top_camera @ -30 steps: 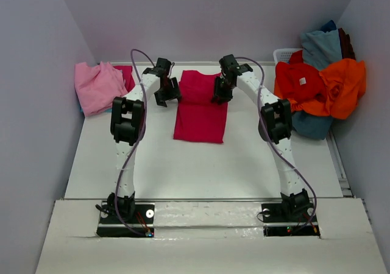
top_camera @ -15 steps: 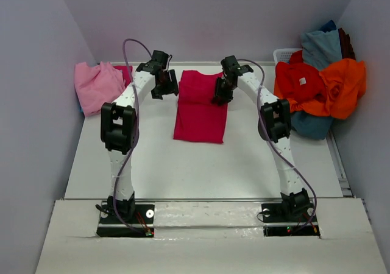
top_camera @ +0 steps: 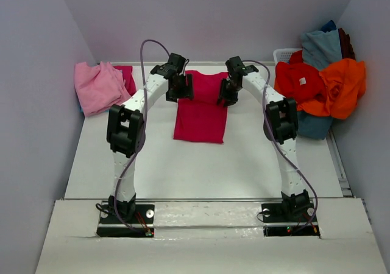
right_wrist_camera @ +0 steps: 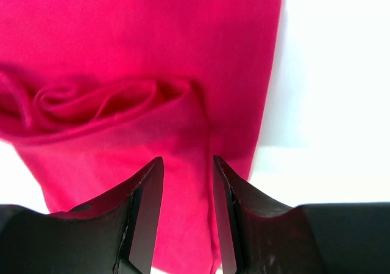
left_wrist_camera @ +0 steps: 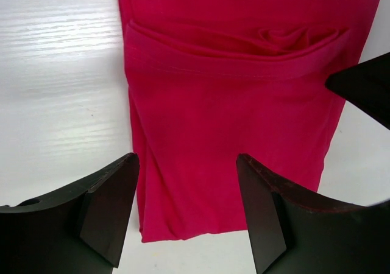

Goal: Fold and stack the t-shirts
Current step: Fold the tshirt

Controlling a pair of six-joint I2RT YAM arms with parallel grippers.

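Note:
A crimson-magenta t-shirt [top_camera: 200, 112] lies in the middle of the table, partly folded into a broad rectangle. My left gripper [top_camera: 181, 90] hovers over its far left edge. In the left wrist view that gripper [left_wrist_camera: 187, 195] is open, and the shirt's end [left_wrist_camera: 244, 103] shows between its wide-set fingers [left_wrist_camera: 109, 207]. My right gripper [top_camera: 228, 94] is over the shirt's far right edge. In the right wrist view it [right_wrist_camera: 187, 195] is open with a narrow gap, and a crease of the crimson fabric [right_wrist_camera: 122, 103] runs under it. A light pink t-shirt [top_camera: 97, 86] lies at the far left.
A crumpled heap of red [top_camera: 298, 82], orange [top_camera: 341, 85] and grey-blue [top_camera: 320, 45] shirts overflows a white basket [top_camera: 283, 53] at the far right. A strip of crimson cloth [top_camera: 128, 76] shows beside the pink shirt. Walls close in the table on three sides.
My left arm has swung right, from beside the shirt to over its far left edge. The right gripper has shifted slightly towards the far right corner of the shirt.

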